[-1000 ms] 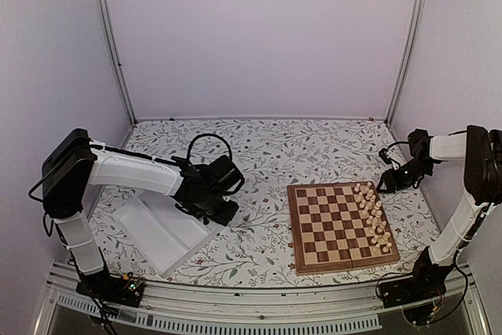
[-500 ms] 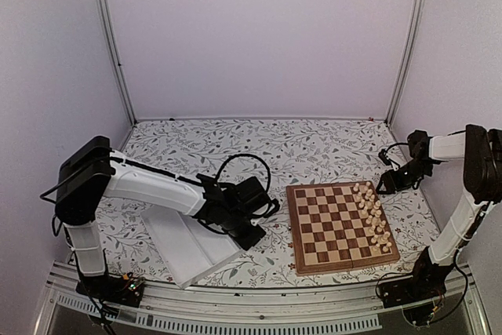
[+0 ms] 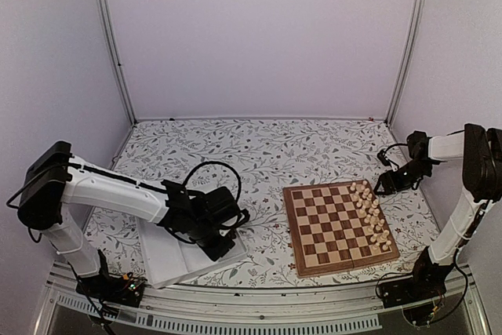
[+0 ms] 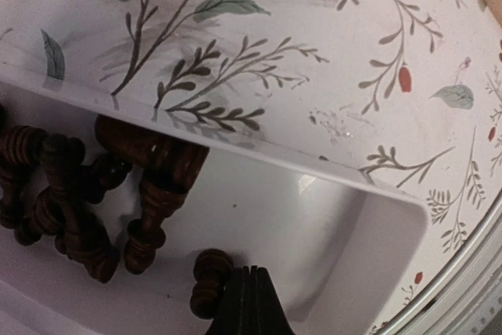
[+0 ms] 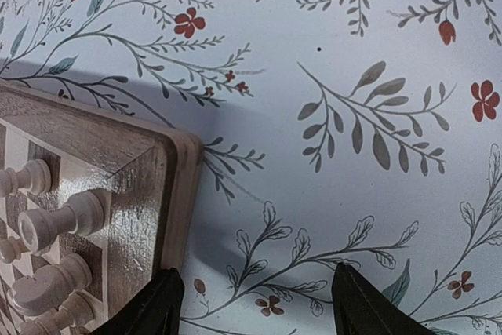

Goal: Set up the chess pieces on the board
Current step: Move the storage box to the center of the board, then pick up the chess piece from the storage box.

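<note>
Tools: left tool [image 4: 249, 276] closed, right tool [image 5: 256, 292] agape.

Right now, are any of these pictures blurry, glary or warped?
Top external: the wide lens tilts the metal posts. Left wrist: dark chess pieces look soft, a glare sits on the white tray. Right wrist: the board throws a soft shadow on the floral cloth; cream pieces slightly blurred.
</note>
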